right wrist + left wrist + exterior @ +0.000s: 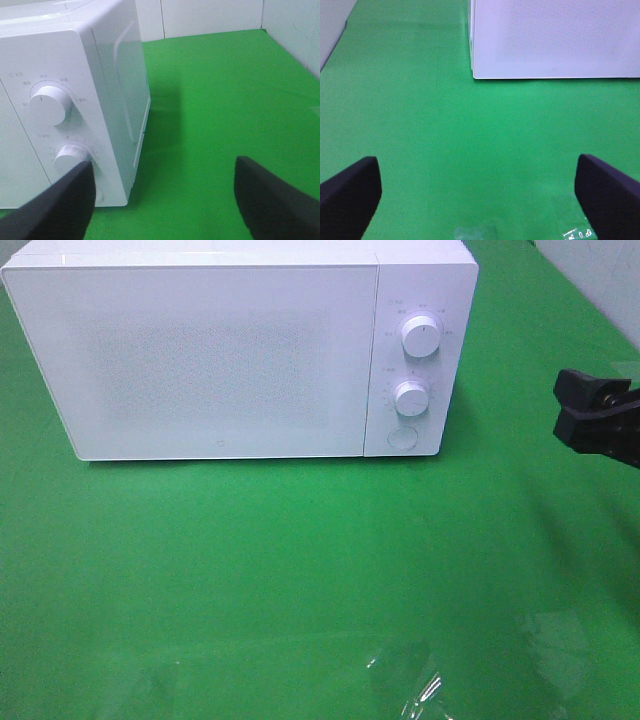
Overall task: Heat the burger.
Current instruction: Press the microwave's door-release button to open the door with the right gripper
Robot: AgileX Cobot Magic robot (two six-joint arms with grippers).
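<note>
The left end effector (477,170) is held released above the green table (300,560), the right end effector (165,170) likewise beside the white microwave's (240,350) knobs (50,105). Its door (195,360) is shut; the burger's whereabouts cannot be told.

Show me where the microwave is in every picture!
Exterior high: microwave fills the upper left, door shut.
Left wrist: microwave, only a lower door corner, beyond bare green cloth.
Right wrist: microwave, its dial end, close up.
Shared landmark: the green cloth under it.
</note>
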